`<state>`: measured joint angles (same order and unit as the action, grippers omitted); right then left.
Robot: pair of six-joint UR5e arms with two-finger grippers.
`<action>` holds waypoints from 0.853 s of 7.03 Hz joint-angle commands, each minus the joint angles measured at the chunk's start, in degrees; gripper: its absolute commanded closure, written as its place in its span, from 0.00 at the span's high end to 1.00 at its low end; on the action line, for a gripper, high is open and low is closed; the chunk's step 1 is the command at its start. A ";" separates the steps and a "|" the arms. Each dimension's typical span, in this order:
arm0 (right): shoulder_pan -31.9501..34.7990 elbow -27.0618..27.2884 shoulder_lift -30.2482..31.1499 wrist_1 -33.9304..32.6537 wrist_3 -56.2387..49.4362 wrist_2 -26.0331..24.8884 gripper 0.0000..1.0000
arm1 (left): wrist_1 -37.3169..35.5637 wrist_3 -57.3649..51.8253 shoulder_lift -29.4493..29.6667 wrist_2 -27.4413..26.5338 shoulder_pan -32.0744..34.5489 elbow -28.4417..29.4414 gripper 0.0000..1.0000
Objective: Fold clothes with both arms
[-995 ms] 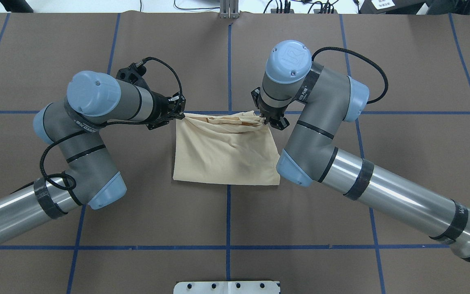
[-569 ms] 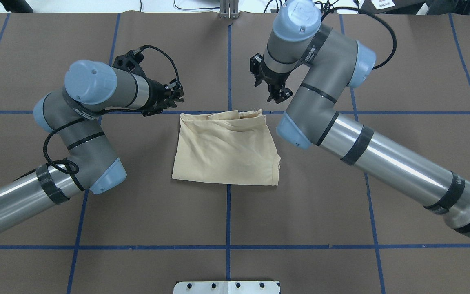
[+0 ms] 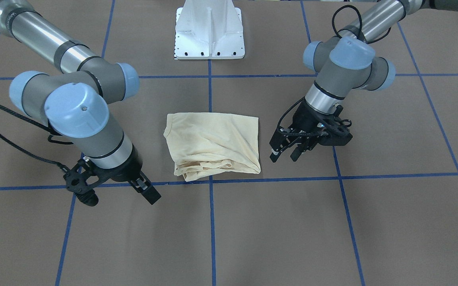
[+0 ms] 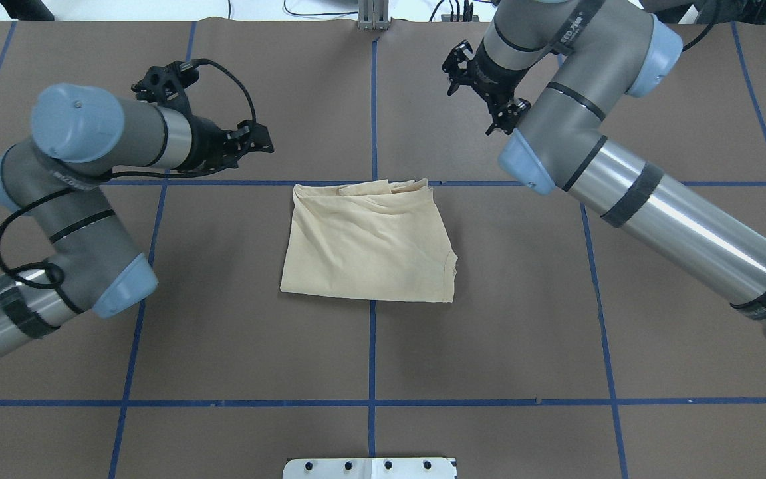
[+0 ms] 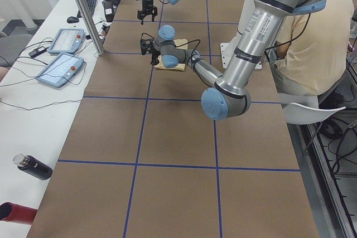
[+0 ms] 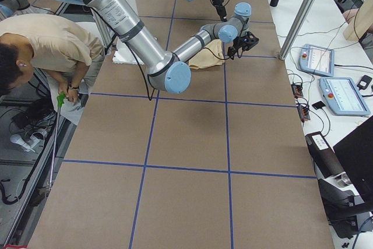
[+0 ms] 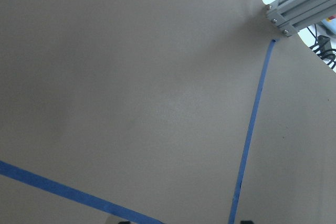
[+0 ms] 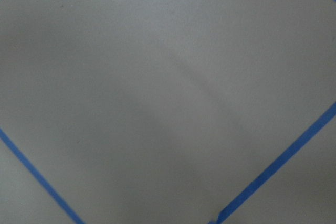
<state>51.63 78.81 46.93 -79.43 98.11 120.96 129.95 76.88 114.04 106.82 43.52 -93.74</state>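
Two silver-grey robot arms reach over one brown table: the left arm and the right arm. Each ends in one black two-finger gripper, so there are two, the left gripper and the right gripper. One folded cream-yellow shirt lies there with one white pedestal base; off to the side are two control tablets, a farther tablet and a nearer tablet, one metal post, one black bottle and one person.
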 commanded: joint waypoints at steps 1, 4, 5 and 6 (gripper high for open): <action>7.83 5.81 10.94 -0.20 -23.90 3.73 1.00 | -0.05 -23.18 -9.32 8.01 5.84 -4.08 0.94; 18.55 7.41 22.82 -0.29 -58.78 5.15 1.00 | 0.39 -50.34 -26.80 19.95 21.71 -8.99 0.99; 22.60 7.15 26.42 -0.29 -69.79 6.46 1.00 | 0.39 -58.51 -30.94 23.66 27.17 -8.57 0.99; 26.73 7.06 29.77 -0.29 -77.99 9.26 1.00 | -0.22 -65.90 -32.89 26.83 32.27 -7.61 0.99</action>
<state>73.26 86.00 72.33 -79.69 31.94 127.60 130.18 20.56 84.85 129.32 69.25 -101.97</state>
